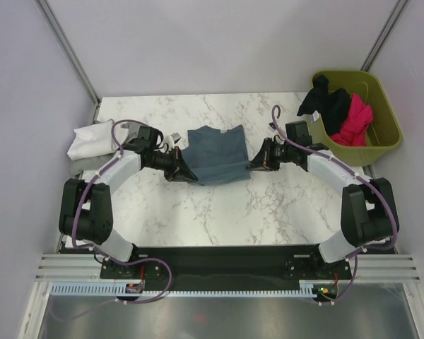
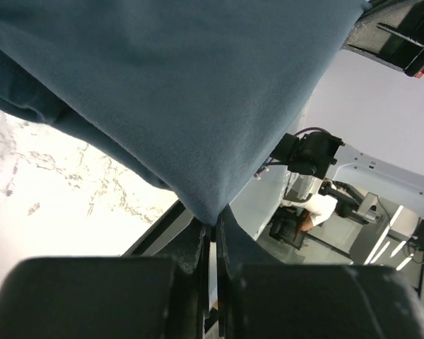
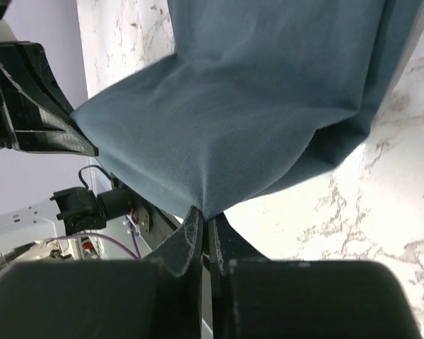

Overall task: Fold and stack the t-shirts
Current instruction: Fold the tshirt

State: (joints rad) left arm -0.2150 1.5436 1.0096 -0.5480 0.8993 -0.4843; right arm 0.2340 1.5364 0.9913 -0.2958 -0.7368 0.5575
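1. The slate blue-grey soft cloth t-shirt (image 1: 215, 150) occupies the middle of the white marble-patterned tabletop (image 1: 219, 212). Its far part lies flat on that surface, while its near edge hangs raised above it.
2. The left gripper (image 1: 184, 171) has its jaws pressed together on the shirt's near-left corner. In the left wrist view we see the cloth (image 2: 198, 85) taper to a point that enters the slit of the left gripper (image 2: 212, 229).
3. The right gripper (image 1: 253, 166) is likewise clamped on the near-right corner. In the right wrist view the cloth (image 3: 268, 92) narrows into the nearly closed right gripper (image 3: 205, 219).
4. The held edge runs left to right across the tabletop, strung between the two grippers. The shirt's body extends from both jaws toward the tabletop's far edge, and the right gripper is slightly nearer to it. We judge that a fold would carry this edge toward the far edge, both arms together.
5. A crumpled white cloth shirt (image 1: 90, 140) rests at the tabletop's left edge. A black shirt (image 1: 325, 102) and a magenta-pink shirt (image 1: 353, 120) lie in the olive-green plastic bin (image 1: 385, 120) at the tabletop's far-right corner.
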